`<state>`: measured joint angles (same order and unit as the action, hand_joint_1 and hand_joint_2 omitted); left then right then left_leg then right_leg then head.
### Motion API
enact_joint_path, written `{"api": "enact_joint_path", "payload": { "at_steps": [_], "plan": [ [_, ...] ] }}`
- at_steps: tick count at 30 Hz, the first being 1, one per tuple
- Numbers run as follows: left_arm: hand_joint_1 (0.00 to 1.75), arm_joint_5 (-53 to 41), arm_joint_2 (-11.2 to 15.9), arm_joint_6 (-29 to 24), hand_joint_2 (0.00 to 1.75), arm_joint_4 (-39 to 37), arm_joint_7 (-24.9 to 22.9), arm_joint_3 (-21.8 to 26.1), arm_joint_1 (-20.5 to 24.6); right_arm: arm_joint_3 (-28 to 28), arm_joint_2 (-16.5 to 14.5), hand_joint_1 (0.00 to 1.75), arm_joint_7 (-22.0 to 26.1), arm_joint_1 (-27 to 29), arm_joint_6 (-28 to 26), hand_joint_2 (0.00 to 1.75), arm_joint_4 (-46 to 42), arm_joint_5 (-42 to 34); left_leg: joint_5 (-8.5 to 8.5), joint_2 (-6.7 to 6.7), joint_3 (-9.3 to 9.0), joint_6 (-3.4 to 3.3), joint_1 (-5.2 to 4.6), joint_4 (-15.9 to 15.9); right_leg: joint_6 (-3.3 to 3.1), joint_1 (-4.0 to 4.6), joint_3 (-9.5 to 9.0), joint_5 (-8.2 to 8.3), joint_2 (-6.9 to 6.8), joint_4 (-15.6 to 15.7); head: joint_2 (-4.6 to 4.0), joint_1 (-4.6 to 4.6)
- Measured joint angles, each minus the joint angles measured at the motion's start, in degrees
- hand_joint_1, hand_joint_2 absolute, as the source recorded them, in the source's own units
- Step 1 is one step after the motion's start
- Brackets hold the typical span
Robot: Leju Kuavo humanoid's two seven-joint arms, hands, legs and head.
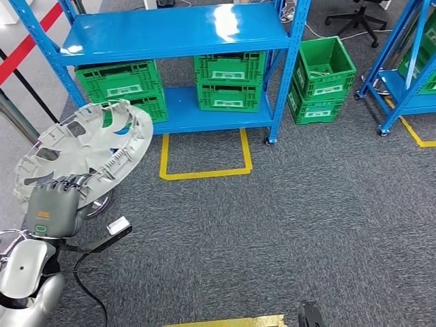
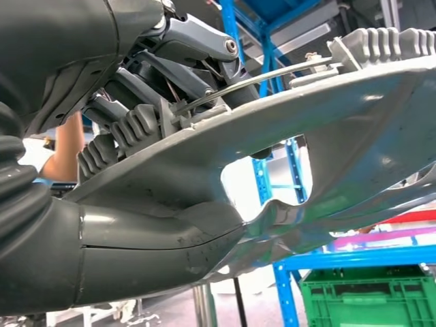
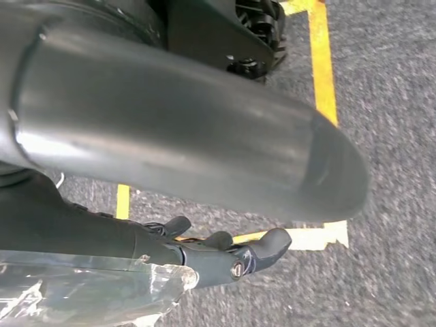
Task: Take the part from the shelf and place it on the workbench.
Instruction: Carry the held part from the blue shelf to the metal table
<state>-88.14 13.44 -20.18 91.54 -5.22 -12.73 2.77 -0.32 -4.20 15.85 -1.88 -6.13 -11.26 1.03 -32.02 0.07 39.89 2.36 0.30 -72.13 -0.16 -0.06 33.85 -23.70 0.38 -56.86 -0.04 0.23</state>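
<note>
Gripping grey wheel cover [image 1: 84, 150] with my left hand [image 1: 54, 208], fingers [image 2: 110, 136] clamping rim, holding it beside blue shelf [image 1: 169, 34]; right hand [image 3: 226, 255] hanging over carpet, fingers empty, slightly apart.

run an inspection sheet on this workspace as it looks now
surface: grey carpet floor with yellow tape lines; workbench nothing seen
job's things: silver-grey plastic wheel cover, spoked, held up off the floor; blue metal shelf ahead
clutter: green plastic crates on the lower shelf, two more stacked on the floor
hands: left hand grips the cover's rim; right hand holds nothing, fingers apart
cables: black cable by the left arm
surroundings: second blue rack, office chair base
</note>
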Motion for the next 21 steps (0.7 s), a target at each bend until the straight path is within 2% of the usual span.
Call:
{"api": "enact_joint_path", "payload": {
  "at_steps": [1,2,3,4,5,6,7,9,10,11,14,15,16,17,19,21],
  "plan": [
    [1.75,0.1,-0.1,0.0,1.75,0.0,0.2,0.2,-0.1,0.0,0.0,0.0,0.0,0.0,0.0,0.0,0.0,0.0,0.72,0.0,-0.55,0.02,0.02,-0.3,0.04,0.0,0.45,0.4,0.0,0.0,0.0,-0.01],
    [1.75,0.1,-0.3,0.0,1.75,0.0,0.5,0.5,-0.1,0.0,0.0,0.0,0.0,0.0,0.0,0.0,0.0,0.0,2.28,0.0,-2.17,-0.01,0.06,1.7,0.12,-0.01,0.89,0.79,0.01,-0.1,0.0,-0.01],
    [1.75,0.2,-0.4,0.0,1.75,0.0,0.7,0.7,-0.2,0.0,0.0,0.0,0.0,0.0,0.0,0.0,0.0,0.0,3.91,0.01,-4.69,-0.05,0.12,5.4,0.27,-0.03,1.31,1.16,0.03,-0.1,0.0,-0.01],
    [1.75,0.2,-0.5,0.0,1.75,0.1,0.9,0.9,-0.2,0.0,0.0,0.0,0.1,0.0,0.1,0.0,0.0,0.0,4.83,0.0,-7.51,-0.14,0.13,9.7,0.49,0.05,1.76,1.47,0.06,-0.3,0.0,-0.01],
    [1.75,0.2,-0.7,0.0,1.75,0.3,1.1,1.1,-0.2,0.0,0.0,0.0,0.1,0.0,0.1,0.0,0.0,0.0,5.2,-0.06,-9.68,-0.33,0.1,13.4,0.77,0.13,2.14,1.82,0.08,-0.4,0.0,0.03],
    [1.75,0.2,-0.8,0.0,1.75,0.5,1.3,1.2,-0.2,0.0,0.0,0.0,0.2,0.0,0.1,0.0,0.0,0.1,5.09,-0.12,-10.97,-0.54,0.05,15.8,1.08,0.21,2.46,2.16,0.1,-0.5,0.0,0.03],
    [1.75,0.2,-0.9,0.0,1.75,0.7,1.5,1.3,-0.2,0.0,0.0,0.0,0.2,0.0,0.1,0.0,0.0,0.1,4.86,-0.18,-11.28,-0.84,-0.06,16.7,1.4,0.27,2.72,2.51,0.1,-0.5,0.0,0.08],
    [1.75,0.2,-1.2,-0.1,1.75,0.9,1.7,1.4,-0.4,0.0,0.0,0.0,0.2,0.2,0.1,0.0,0.0,0.1,5.28,-0.17,-10.69,-1.65,-0.06,16.9,2.07,0.15,3.19,2.82,0.1,-0.6,0.0,0.09],
    [1.75,0.2,-1.3,-0.1,1.75,0.9,1.8,1.4,-0.5,0.0,0.0,0.0,0.2,0.3,0.1,0.0,0.0,0.2,5.61,-0.12,-10.44,-2.13,-0.01,16.9,2.41,0.09,3.68,2.06,0.08,-1.4,0.0,0.19],
    [1.75,0.2,-1.5,-0.1,1.75,1.0,1.8,1.5,-0.6,0.0,0.0,0.0,0.2,0.3,0.2,0.0,0.0,0.2,5.98,-0.07,-10.18,-2.58,0.09,17.0,2.72,0.03,4.55,0.48,0.06,-3.4,0.0,0.27],
    [1.75,0.3,-1.7,-0.1,1.75,1.3,1.8,1.9,-0.8,0.0,0.0,0.0,0.2,0.3,0.4,0.0,0.0,0.2,6.88,0.02,-9.12,-3.11,0.09,16.9,3.39,-0.09,8.5,-6.12,0.0,-14.7,-0.01,0.51],
    [1.75,0.4,-1.7,-0.1,1.75,1.3,1.9,2.1,-1.0,0.0,-0.1,0.0,0.2,0.3,0.5,0.0,0.0,0.2,7.14,0.03,-8.79,-3.1,0.07,16.8,3.46,-0.1,9.03,-7.15,0.0,-17.2,-0.01,0.5],
    [1.75,0.5,-1.7,-0.1,1.75,1.4,2.0,2.3,-1.1,0.0,-0.1,0.0,0.2,0.4,0.5,0.0,0.0,0.3,7.35,0.03,-8.52,-3.05,0.05,16.8,3.46,-0.1,8.47,-7.14,0.0,-17.5,0.0,0.51],
    [1.75,0.6,-1.7,-0.1,1.75,1.4,2.1,2.5,-1.3,0.0,-0.1,0.0,0.2,0.4,0.4,0.0,0.0,0.5,7.52,0.02,-8.34,-2.96,0.05,16.8,3.39,-0.1,6.94,-6.29,0.0,-15.8,0.0,0.5],
    [1.75,0.8,-1.7,0.0,1.75,1.5,2.5,3.1,-1.6,0.0,-0.1,0.0,0.1,0.2,0.1,0.0,0.0,1.1,7.79,-0.03,-8.12,-2.64,0.0,16.7,3.09,-0.08,1.35,-3.64,0.04,-7.4,0.0,0.5],
    [1.75,1.0,-1.7,0.0,1.75,1.6,2.8,3.6,-1.7,0.0,-0.1,0.0,0.0,0.0,-0.4,0.0,0.0,1.9,8.12,-0.07,-7.71,-2.12,-0.16,16.5,2.6,-0.01,-2.27,-2.48,0.14,-1.3,0.0,0.45]
  ]
}}
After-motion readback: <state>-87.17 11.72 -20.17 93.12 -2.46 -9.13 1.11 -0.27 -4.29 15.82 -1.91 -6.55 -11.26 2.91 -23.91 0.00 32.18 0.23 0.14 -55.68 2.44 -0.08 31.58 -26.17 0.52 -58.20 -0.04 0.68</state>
